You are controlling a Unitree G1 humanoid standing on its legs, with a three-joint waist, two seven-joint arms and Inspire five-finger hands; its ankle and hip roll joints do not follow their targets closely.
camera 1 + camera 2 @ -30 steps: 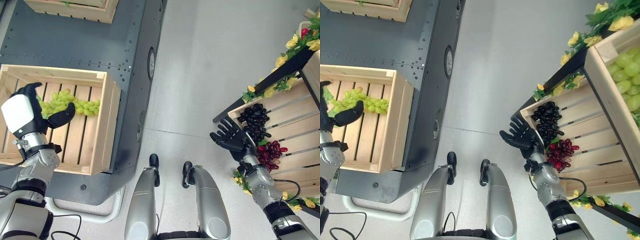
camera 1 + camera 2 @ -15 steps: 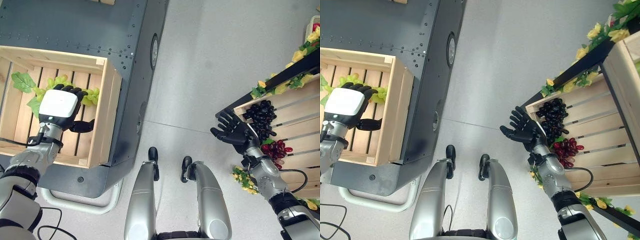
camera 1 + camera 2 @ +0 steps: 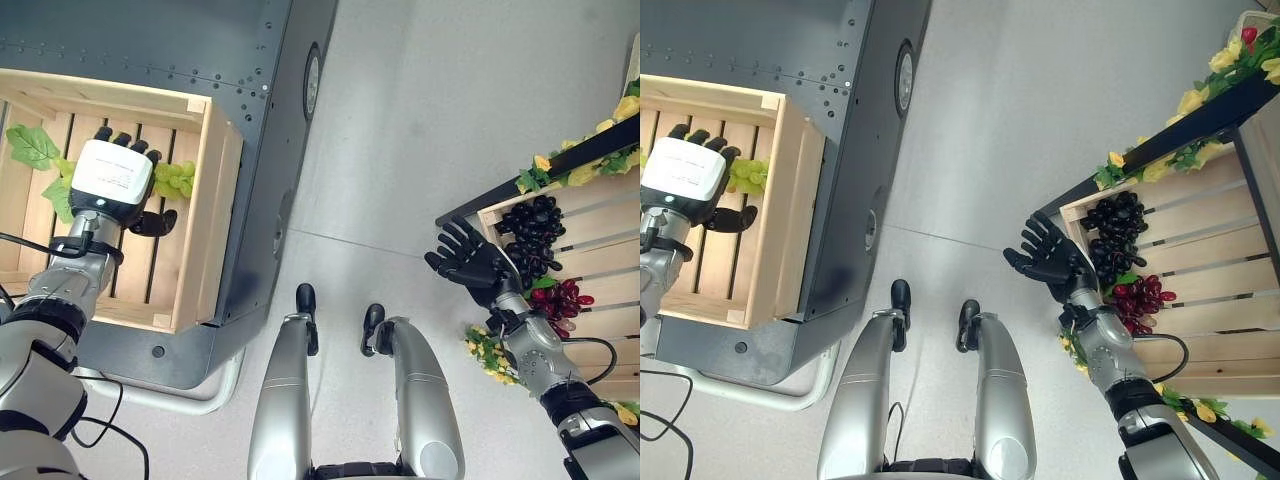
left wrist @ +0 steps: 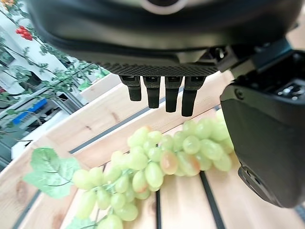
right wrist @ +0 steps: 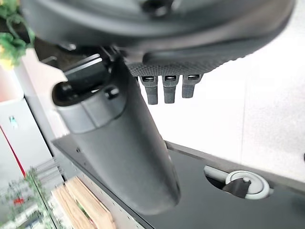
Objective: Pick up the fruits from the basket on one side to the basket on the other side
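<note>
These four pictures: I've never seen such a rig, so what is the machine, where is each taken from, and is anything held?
A two-armed humanoid looks down from its head camera; two close-ups come from its wrists. The left robot hand hovers open over green grapes lying in a wooden crate on a dark cart. The right robot hand is spread open beside a slatted crate holding black grapes and red grapes. Neither hand holds anything.
</note>
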